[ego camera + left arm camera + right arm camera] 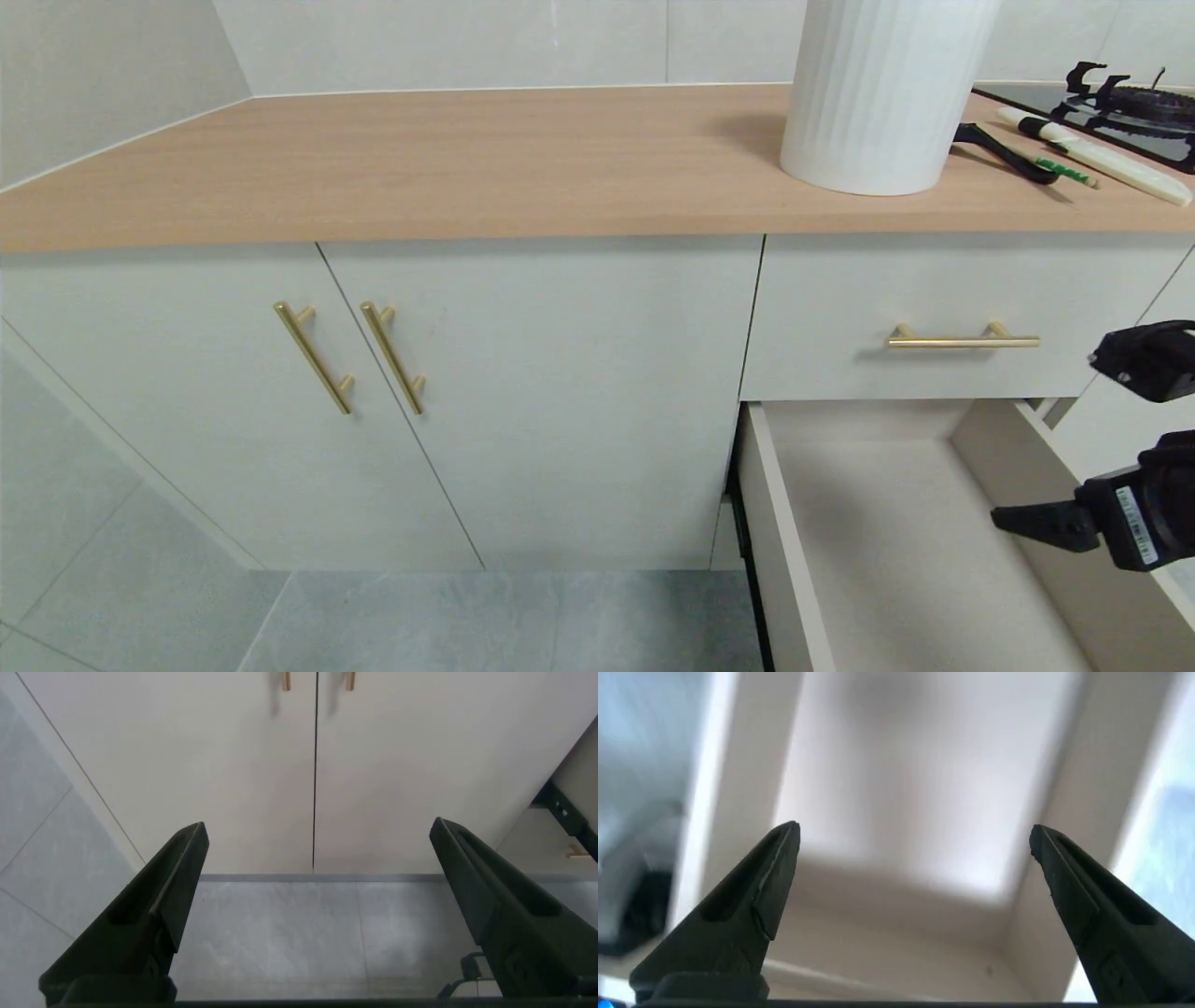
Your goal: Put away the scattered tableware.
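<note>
Your right pincer hangs wide open and holds nothing, just above the pulled-out pale beige drawer, whose bare floor lies straight ahead of its fingers. The scattered tableware sits higher than this pincer and beyond it, on the light wooden surface. It consists of a black-handled utensil, a thin green stick and a long cream-coloured tool, lying close together. A tall white ribbed container stands on one side of them and the black gas hob on the other. Your left pincer is also spread open and empty, low before two pale cabinet doors, with grey floor tiles beneath it.
</note>
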